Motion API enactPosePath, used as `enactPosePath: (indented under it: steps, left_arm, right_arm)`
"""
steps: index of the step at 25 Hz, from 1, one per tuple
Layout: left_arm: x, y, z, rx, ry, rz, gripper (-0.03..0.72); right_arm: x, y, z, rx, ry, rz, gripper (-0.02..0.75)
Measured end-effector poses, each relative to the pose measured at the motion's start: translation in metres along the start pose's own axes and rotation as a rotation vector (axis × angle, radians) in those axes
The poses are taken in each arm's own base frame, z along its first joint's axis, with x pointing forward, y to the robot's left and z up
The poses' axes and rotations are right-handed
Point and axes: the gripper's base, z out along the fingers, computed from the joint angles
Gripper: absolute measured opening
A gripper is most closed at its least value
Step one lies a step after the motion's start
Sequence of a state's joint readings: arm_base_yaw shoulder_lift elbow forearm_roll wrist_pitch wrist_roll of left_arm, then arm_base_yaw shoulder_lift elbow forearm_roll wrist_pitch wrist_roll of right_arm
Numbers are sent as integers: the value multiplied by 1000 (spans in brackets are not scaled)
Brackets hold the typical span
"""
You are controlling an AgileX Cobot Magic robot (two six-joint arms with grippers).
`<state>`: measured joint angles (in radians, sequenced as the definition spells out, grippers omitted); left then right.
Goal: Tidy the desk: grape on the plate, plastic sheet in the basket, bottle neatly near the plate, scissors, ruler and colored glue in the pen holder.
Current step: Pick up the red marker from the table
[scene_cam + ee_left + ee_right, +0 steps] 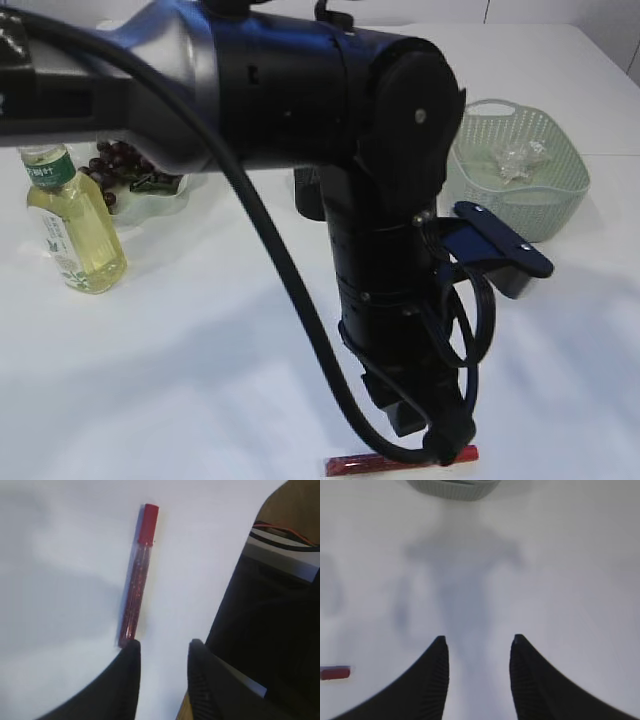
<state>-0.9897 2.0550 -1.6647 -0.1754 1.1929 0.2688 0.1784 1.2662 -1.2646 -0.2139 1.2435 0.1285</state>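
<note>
the red glitter glue tube point(137, 575) lies flat on the white table point(60, 555), and everything else can be placed from it. in the left wrist view it runs lengthways with its red cap at the far end, and its near end sits right at the tip of one finger of the left gripper point(162, 652). whether that tip touches the tube i cannot tell. the left gripper's jaws stand partly open with bare table between them and nothing in their grasp.

in the exterior view the tube point(400, 461) shows only as a red strip at the bottom edge, directly under the big black arm point(390, 250) that fills the middle of the scene. far beyond the tube and to its left stands the bottle point(75, 225) of yellow liquid, upright, with the grapes point(115, 165) on the plate point(160, 205) just behind it. far beyond the tube to its right is the pale green basket point(520, 170) with the crumpled plastic sheet point(518, 158) inside.

the right gripper point(477, 647) hangs over bare table, jaws apart at a middling width and holding nothing; the tube's red end point(335, 672) shows well off to its left, and the basket rim point(452, 487) lies well ahead.
</note>
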Motion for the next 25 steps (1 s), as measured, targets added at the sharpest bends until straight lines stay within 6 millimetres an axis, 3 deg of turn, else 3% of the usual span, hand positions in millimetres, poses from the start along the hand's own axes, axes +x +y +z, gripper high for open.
enactPosePath:
  steps: [4,15,25]
  left_arm:
    - [-4,-5,3,-39,-12,38,239]
    - [-7,3,54,-27,97,30,239]
    - [-16,-3,68,-74,36,73,239]
  right_arm:
    - [0,-12,2,35,5,34,331]
    - [-1,-11,6,25,19,39,331]
    - [-1,-10,6,20,19,40,331]
